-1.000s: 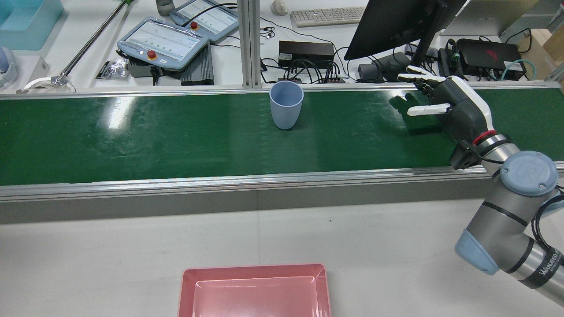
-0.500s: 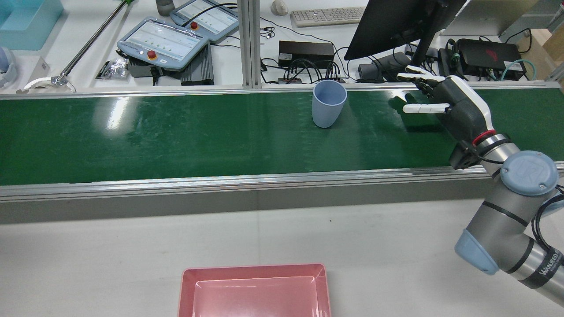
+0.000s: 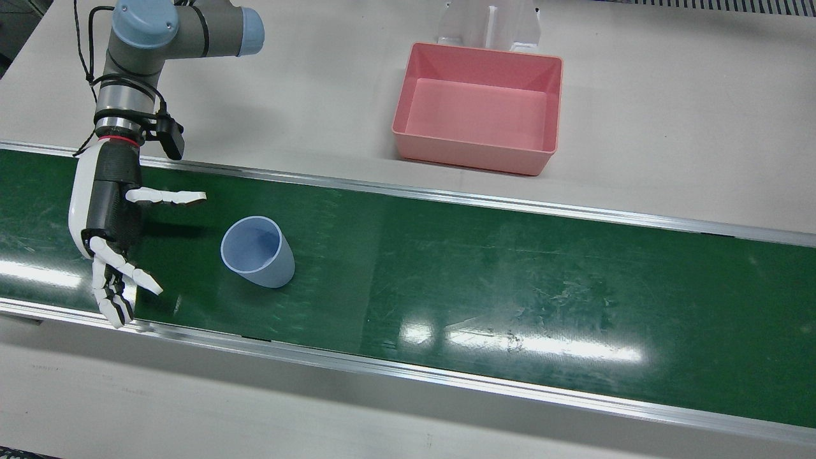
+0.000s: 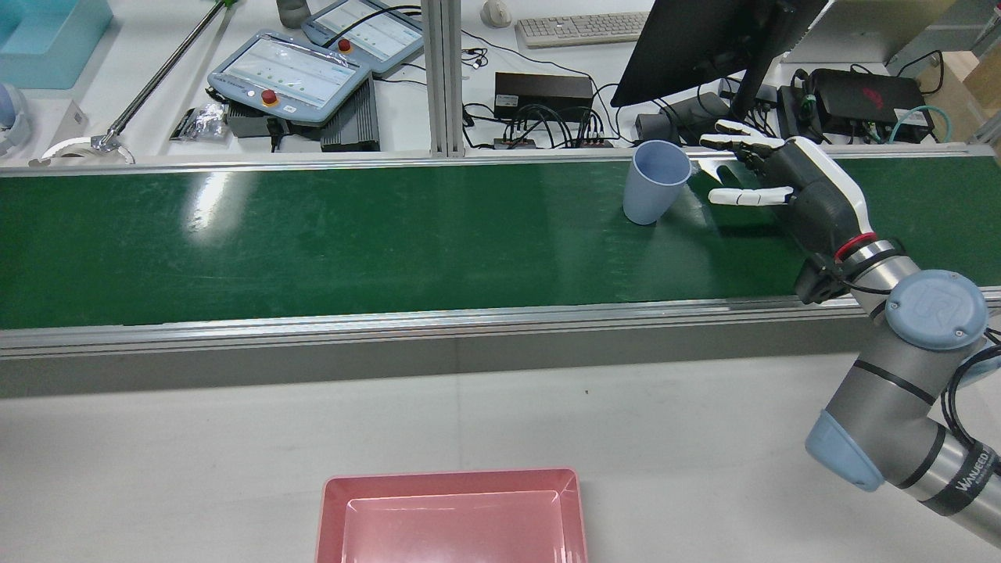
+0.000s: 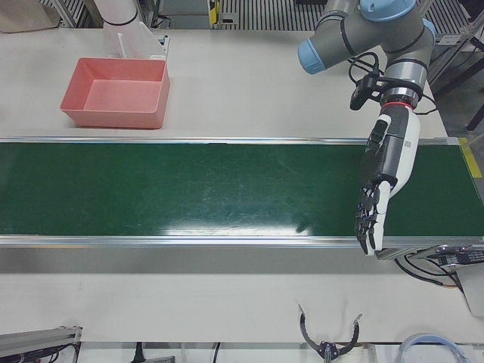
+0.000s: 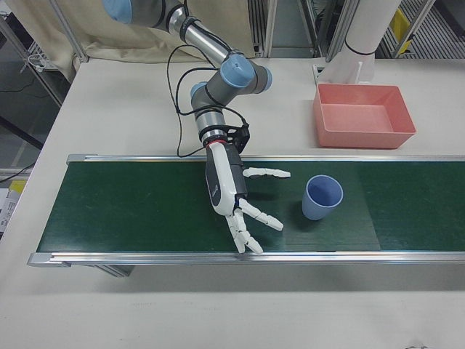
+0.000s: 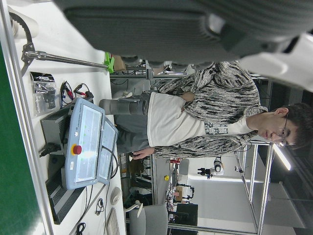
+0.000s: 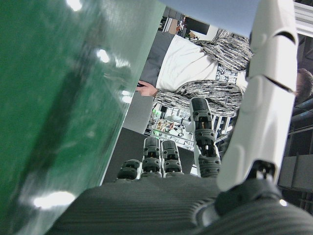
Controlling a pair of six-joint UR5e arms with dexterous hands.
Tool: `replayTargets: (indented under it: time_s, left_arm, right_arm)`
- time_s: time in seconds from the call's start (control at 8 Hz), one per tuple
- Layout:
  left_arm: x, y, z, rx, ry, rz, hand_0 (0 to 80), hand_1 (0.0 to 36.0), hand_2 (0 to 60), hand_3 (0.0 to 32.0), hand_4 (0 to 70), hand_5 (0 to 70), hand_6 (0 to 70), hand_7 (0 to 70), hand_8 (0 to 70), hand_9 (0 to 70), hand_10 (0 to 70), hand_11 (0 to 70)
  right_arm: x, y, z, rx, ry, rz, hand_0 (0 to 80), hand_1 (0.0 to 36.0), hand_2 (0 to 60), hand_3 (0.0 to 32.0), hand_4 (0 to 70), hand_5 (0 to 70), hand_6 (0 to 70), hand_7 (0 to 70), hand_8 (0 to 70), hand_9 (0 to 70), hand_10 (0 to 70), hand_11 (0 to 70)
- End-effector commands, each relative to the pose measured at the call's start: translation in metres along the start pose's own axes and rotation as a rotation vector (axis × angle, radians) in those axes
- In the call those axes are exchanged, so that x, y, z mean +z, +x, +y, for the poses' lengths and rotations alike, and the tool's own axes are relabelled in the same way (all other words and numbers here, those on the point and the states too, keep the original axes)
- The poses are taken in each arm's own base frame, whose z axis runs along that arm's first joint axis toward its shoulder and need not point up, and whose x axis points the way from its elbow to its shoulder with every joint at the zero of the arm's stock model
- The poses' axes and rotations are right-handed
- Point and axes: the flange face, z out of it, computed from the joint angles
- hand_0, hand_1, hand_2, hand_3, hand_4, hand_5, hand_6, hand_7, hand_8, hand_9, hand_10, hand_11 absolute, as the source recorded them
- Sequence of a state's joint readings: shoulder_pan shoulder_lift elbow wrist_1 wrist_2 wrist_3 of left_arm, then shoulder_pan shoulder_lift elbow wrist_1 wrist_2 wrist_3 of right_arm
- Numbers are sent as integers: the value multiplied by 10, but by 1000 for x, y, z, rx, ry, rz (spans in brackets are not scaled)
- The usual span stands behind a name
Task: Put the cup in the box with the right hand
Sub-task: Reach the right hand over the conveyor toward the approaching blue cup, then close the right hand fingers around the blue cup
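A light blue cup stands upright on the green conveyor belt. It also shows in the front view and the right-front view. My right hand hovers low over the belt just beside the cup, open, thumb and fingers spread toward it, with a small gap between them. The hand also shows in the front view. The pink box sits empty on the white table beside the belt. My left hand is open and empty over the far end of the belt.
The belt has raised metal rails along both edges. Behind it stand teach pendants, cables and a monitor. A white stand is behind the box.
The cup has travelled along the belt toward my right hand and now stands just short of its fingertips. The hand has shifted only slightly.
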State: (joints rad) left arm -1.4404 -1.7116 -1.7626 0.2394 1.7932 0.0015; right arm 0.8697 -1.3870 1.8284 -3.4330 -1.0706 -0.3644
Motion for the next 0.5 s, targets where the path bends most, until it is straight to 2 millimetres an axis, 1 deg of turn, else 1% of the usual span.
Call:
replayTargets:
  time_s: [0.0,0.12,0.25,0.38]
  left_arm:
    - [0,0,0,0,1,0,0,0,0,0,0,0,0,0,0,0,0,0]
    - [0,0,0,0,0,0,0,0,0,0,0,0,0,0,0,0,0,0]
    - [0,0,0,0,0,0,0,0,0,0,0,0,0,0,0,0,0,0]
    - [0,0,0,0,1,0,0,0,0,0,0,0,0,0,0,0,0,0]
  right_arm:
    - [-1,8,2,-7,-4,15,526,182,130,0,174,64,59,195,99,181,35,70]
    - [-1,9,2,-14,-2,15,529,172,97,0,188,64,59,196,99,181,36,71]
    - [-1,9,2,-10,-4,15,521,191,166,0,172,64,61,203,103,187,40,75]
    - [-2,6,1,-12,4,10,548,148,0,0,236,65,63,211,106,193,42,80]
